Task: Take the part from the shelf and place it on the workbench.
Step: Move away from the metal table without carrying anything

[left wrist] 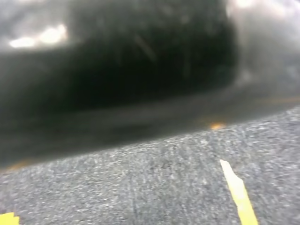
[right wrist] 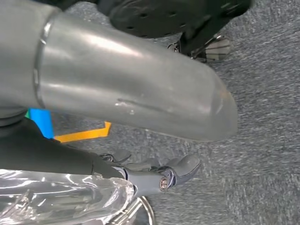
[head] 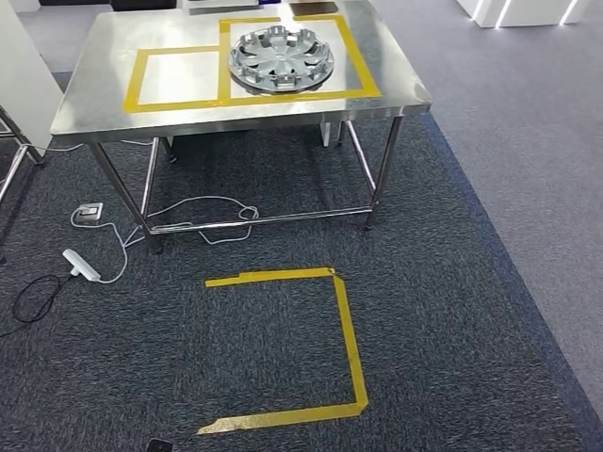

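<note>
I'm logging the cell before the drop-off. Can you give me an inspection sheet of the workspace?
Surface: steel table with yellow tape boxes.
Job's things: hubcap in the right tape box.
Clutter: a few objects at the table's back edge.
Hands: right hand is empty; left hand too blurred to tell.
Cables: white cable under the table, power strip and black cable on the floor.
Surroundings: dark carpet, yellow floor tape.
</note>
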### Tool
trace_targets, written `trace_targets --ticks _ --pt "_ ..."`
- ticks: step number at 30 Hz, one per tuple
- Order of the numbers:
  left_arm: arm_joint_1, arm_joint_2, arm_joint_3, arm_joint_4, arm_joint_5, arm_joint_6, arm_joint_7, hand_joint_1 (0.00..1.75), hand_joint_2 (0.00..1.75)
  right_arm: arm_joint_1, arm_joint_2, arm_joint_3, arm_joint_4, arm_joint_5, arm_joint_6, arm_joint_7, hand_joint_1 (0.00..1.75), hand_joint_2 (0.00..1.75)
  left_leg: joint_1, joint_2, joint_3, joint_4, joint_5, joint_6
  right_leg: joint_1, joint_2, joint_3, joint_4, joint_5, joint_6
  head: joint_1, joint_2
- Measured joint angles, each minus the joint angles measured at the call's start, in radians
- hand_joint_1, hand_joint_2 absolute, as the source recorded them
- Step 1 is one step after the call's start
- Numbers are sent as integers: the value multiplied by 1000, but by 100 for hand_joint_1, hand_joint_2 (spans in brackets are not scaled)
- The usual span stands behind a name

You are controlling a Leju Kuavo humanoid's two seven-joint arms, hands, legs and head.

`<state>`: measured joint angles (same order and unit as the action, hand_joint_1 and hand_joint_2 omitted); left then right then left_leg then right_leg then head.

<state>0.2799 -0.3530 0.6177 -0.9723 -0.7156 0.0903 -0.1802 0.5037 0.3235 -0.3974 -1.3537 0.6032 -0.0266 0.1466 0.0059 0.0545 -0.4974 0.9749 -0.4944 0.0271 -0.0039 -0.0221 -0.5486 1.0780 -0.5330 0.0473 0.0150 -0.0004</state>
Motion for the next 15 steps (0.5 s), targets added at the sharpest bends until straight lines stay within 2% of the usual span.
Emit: trace_targets --ticks 1,2,4,5,6,7,9,10,11,12,13,15 --pt "-6 0 3 8 -1 2 -6 0 0 -14 0 -13 16 10 8 -11 0 0 -3 4 0 2 0 -4 1 -13 31 -59 17 -6 0 0" --pt "-11 1 6 16 -2 6 -11 0 0 -26 0 -24 30 18 13 -20 0 0 -5 9 0 3 -1 -10 3 -22 47 -95 24 -12 -1 0" --pt "-19 2 12 28 -5 10 -16 0 0 -41 0 -43 53 30 20 -28 0 0 -7 20 0 5 0 -20 5 -17 46 -107 24 -24 -2 0" --pt "-22 3 14 33 -6 12 -18 0 0 -44 0 -50 62 33 22 -30 0 0 -6 20 1 8 -3 -25 3 -12 47 -109 27 -30 -2 0" --pt "-24 4 16 37 -7 12 -18 0 0 -46 1 -56 70 35 22 -31 0 0 -4 10 -3 19 -14 -31 2 -7 48 -111 31 -36 -4 0" --pt "-26 4 18 40 -7 13 -19 0 0 -49 1 -62 77 37 22 -32 0 0 -2 -4 -15 48 -37 -37 -1 -2 48 -112 35 -43 -6 0" --pt "-27 5 22 48 -8 14 -19 0 0 -55 1 -69 88 38 23 -32 0 0 1 -35 -65 165 -107 -45 -2 11 46 -113 42 -51 -10 0" --pt "-27 6 24 52 -8 14 -19 0 0 -58 1 -71 93 39 23 -33 0 0 2 -40 -95 233 -136 -47 -2 18 43 -112 43 -53 -10 0" --pt "-26 7 25 55 -8 14 -19 0 0 -60 1 -73 98 39 23 -33 0 0 3 -42 -118 282 -148 -48 -1 27 42 -111 44 -54 -10 0" --pt "-26 8 25 58 -8 14 -19 0 0 -61 1 -75 102 39 23 -33 0 0 3 -43 -125 296 -140 -48 -1 36 41 -110 44 -54 -10 0" --pt "-27 8 25 60 -8 14 -19 0 0 -62 1 -77 107 40 24 -32 0 0 3 -44 -115 270 -110 -46 -1 46 42 -109 44 -54 -10 0" --pt "-26 11 26 62 -8 12 -19 0 0 -62 1 -79 111 38 31 -20 0 0 3 -63 -64 145 -32 -39 0 64 40 -106 42 -51 -10 0"
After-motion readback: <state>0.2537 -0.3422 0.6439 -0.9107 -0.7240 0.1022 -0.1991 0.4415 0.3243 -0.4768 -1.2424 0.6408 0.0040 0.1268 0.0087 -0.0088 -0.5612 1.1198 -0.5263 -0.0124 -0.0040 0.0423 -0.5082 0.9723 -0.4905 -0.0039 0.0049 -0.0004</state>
